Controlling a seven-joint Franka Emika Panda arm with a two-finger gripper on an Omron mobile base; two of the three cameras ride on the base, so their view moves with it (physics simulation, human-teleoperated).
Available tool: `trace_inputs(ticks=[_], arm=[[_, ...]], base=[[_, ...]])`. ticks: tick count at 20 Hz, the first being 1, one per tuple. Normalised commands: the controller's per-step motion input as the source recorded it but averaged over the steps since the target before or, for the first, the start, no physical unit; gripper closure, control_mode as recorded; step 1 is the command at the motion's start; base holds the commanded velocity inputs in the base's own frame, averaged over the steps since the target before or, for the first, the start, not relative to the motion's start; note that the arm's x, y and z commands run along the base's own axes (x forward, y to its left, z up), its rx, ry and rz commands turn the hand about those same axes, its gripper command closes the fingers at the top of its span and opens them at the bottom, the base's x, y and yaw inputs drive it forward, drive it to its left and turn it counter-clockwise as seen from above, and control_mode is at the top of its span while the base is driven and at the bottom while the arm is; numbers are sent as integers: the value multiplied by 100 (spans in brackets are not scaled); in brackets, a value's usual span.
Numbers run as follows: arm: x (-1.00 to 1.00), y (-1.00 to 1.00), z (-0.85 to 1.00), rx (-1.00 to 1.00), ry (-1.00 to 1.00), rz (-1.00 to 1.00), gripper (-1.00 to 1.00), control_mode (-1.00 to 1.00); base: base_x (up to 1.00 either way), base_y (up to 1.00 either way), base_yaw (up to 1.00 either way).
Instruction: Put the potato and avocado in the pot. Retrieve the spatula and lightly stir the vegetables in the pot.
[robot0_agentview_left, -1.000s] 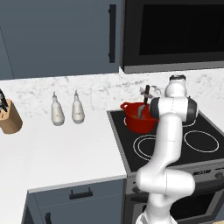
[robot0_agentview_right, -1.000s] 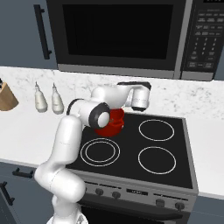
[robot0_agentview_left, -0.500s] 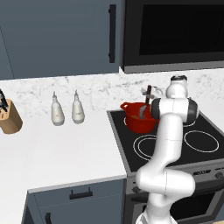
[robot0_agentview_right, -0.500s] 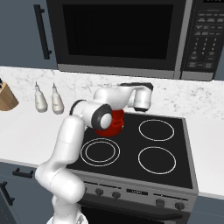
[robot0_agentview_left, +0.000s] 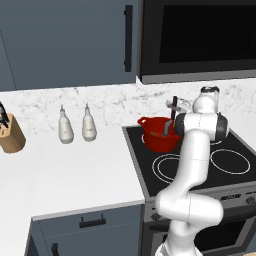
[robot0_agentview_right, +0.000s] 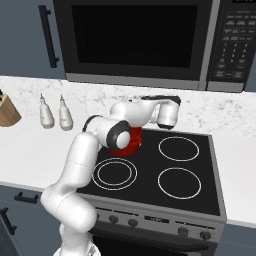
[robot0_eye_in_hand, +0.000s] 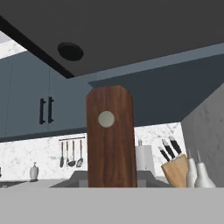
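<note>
Two bottles (robot0_agentview_left: 75, 126) left of pot (robot0_agentview_left: 159, 134)

You see: pot (robot0_agentview_left: 160, 139), bright red; spatula (robot0_eye_in_hand: 111, 140) handle, reddish-brown woodgrain with a grey rivet; desk (robot0_agentview_left: 70, 170), white; backsplash (robot0_agentview_left: 110, 102), grey-veined white marble; cabinets (robot0_agentview_left: 65, 40), slate blue; two bottles (robot0_agentview_left: 76, 129), off-white.

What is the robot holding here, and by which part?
The dark reddish-brown-handled spatula, gripped by its handle with the handle end up; its lower end reaches down into the bright red pot.
</note>
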Motion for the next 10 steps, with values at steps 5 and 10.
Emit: trace_inputs(ticks=[5, 10], arm=[[4, 33, -2, 0, 8, 0, 100, -100], [6, 15, -21, 0, 7, 1, 100, -100]], base=[[0, 0, 0], [0, 0, 0]])
